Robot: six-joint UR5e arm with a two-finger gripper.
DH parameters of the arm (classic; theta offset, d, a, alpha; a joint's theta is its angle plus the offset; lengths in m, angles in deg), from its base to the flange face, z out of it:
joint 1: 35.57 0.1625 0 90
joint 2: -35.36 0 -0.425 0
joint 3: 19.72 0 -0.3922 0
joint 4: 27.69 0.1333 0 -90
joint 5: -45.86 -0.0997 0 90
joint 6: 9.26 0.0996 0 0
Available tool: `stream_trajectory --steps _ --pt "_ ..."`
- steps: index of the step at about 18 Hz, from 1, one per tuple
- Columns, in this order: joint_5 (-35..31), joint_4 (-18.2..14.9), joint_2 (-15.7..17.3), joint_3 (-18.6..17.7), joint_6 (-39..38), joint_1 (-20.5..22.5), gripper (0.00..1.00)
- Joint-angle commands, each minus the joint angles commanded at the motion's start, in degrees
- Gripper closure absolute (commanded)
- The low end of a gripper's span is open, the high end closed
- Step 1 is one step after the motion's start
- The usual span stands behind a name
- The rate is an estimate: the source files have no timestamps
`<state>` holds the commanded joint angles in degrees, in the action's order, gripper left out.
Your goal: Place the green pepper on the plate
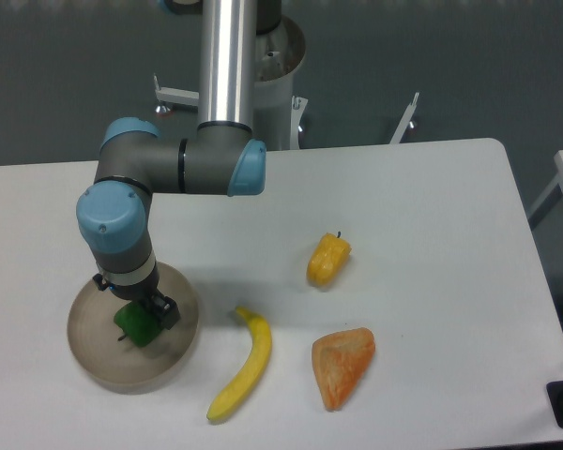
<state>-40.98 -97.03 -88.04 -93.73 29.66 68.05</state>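
The green pepper (131, 324) is small and glossy and sits over the middle of the round beige plate (94, 361) at the table's front left. My gripper (141, 317) comes down from above and is right at the pepper, with a dark finger (164, 312) on its right side. The wrist hides most of the fingers, so I cannot tell whether they grip the pepper or whether it rests on the plate.
A yellow banana (245, 364) lies just right of the plate. A yellow-orange pepper (328, 260) sits mid-table. An orange wedge-shaped food item (342, 366) lies near the front edge. The arm's silver column (227, 61) rises behind the plate.
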Motion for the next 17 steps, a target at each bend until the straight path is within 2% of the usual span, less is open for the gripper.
stream_trajectory --steps 2,7,12,17 --pt "-0.2 -0.2 1.7 -1.0 2.8 1.0 0.00" --pt "-0.2 -1.0 5.2 -3.9 10.5 7.4 0.00" --pt "-1.8 -1.2 6.5 -4.6 20.0 15.4 0.00" --pt "-5.2 -0.5 5.8 -3.6 23.7 19.2 0.00"
